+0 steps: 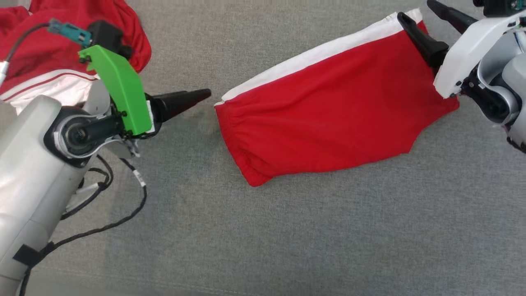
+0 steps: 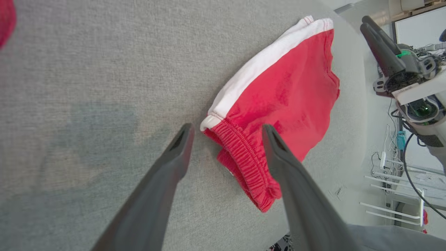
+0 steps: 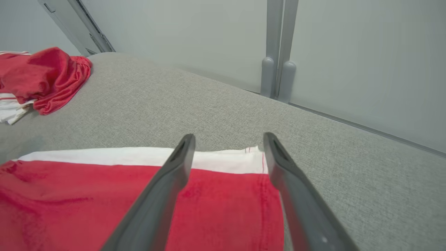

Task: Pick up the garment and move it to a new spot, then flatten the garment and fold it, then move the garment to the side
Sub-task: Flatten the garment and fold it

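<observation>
Since both sets of fingers are spread wide with nothing between them, nobody holds the garment. It lies flat, folded in half, on the grey tabletop, centre to right. The white side stripe runs along the far edge, with the elastic waistband at the left end and the leg hems at the right.

The left gripper sits just beside the waistband end, apart from it. In its wrist view the open fingers frame the waistband corner.

The right gripper is over the far right hem corner. The fingers don't touch the cloth.

One arm at each end probably means a two-ended lift that keeps the fold intact. The fold looks done and the move to the side is left.

A loose red-and-white clothes pile sits far left, well apart.
</observation>
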### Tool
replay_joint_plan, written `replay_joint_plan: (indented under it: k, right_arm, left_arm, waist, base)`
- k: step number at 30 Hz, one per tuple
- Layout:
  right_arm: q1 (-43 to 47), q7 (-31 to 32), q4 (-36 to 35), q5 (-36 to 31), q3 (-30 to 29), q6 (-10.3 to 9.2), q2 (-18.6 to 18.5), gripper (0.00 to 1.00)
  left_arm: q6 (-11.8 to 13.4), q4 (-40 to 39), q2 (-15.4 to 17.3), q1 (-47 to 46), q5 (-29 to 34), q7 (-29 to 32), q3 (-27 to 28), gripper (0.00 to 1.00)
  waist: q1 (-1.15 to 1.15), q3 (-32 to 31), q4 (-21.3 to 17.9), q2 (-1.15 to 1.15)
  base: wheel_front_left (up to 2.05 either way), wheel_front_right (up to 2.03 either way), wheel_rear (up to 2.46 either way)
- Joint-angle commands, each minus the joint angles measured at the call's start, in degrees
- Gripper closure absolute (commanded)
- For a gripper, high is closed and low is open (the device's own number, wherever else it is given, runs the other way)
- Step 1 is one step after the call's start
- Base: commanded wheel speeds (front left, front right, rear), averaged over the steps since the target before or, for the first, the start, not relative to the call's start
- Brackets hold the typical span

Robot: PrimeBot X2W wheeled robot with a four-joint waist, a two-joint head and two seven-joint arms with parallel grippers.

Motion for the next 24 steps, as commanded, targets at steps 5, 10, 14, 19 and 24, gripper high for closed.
replay_joint_plan:
  k: [5, 10, 14, 19, 24]
  right_arm:
    - [4.2, -6.4, 2.4, 2.2, 0.6, -0.08, 1.1, 0.00]
    - [7.7, -8.3, 5.7, 4.5, 0.1, -0.08, 1.1, 0.00]
    - [9.5, -8.1, 8.8, 6.3, 0.0, -0.08, 0.6, 0.00]
    - [10.2, -3.9, 13.0, 10.0, -0.2, -0.08, 0.4, 0.00]
    - [9.9, 4.6, 15.2, 14.0, 0.2, -0.08, -0.1, 0.00]
  left_arm:
    - [-0.2, -3.0, 4.1, 3.2, 10.3, -12.9, 0.6, 0.00]
    - [3.7, -7.5, 5.3, 8.5, 19.5, -28.6, 1.6, 0.00]
    - [8.0, -11.5, 5.2, 13.6, 24.8, -39.5, 2.7, 0.00]
    - [12.4, -14.9, 4.2, 20.0, 28.2, -48.4, 2.8, 0.00]
    - [14.1, -17.2, 1.8, 25.7, 27.4, -52.5, 3.9, 0.00]
  waist:
    - [0.00, -6.6, -1.2, 0.00]
    - [0.00, -7.7, 0.2, 0.00]
    - [0.00, -7.0, 2.3, 0.00]
    - [0.00, -5.4, 5.2, 0.00]
    - [0.00, -4.1, 7.8, 0.00]
  base:
    - [0.00, 0.00, 0.00]
    - [0.00, 0.00, 0.00]
    - [0.00, 0.00, 0.00]
    - [0.00, 0.00, 0.00]
    - [0.00, 0.00, 0.00]
